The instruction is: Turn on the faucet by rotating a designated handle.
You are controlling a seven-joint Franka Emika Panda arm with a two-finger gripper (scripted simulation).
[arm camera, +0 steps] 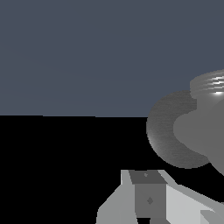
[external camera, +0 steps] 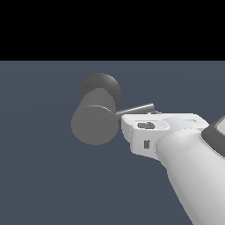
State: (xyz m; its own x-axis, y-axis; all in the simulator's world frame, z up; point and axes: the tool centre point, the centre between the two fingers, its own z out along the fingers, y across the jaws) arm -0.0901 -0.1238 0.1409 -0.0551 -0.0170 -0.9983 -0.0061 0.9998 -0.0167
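The gripper (external camera: 147, 125) sits right of centre in the exterior view, a white block at the end of the thick white arm (external camera: 193, 176) that rises from the lower right corner. Its fingers are hidden behind the hand body, so whether it is open or closed cannot be told. In the wrist view only one grey finger (arm camera: 148, 197) shows at the bottom edge.

Just above the gripper, the handle (external camera: 137, 109) runs as a thin grey rod from the faucet (external camera: 94, 123), close to the hand; contact cannot be judged. The faucet lies left of centre, its flat round end facing the camera and its darker rounded base (external camera: 102, 85) behind.

The surface (external camera: 39, 176) is plain slate blue, with black beyond it at the top.
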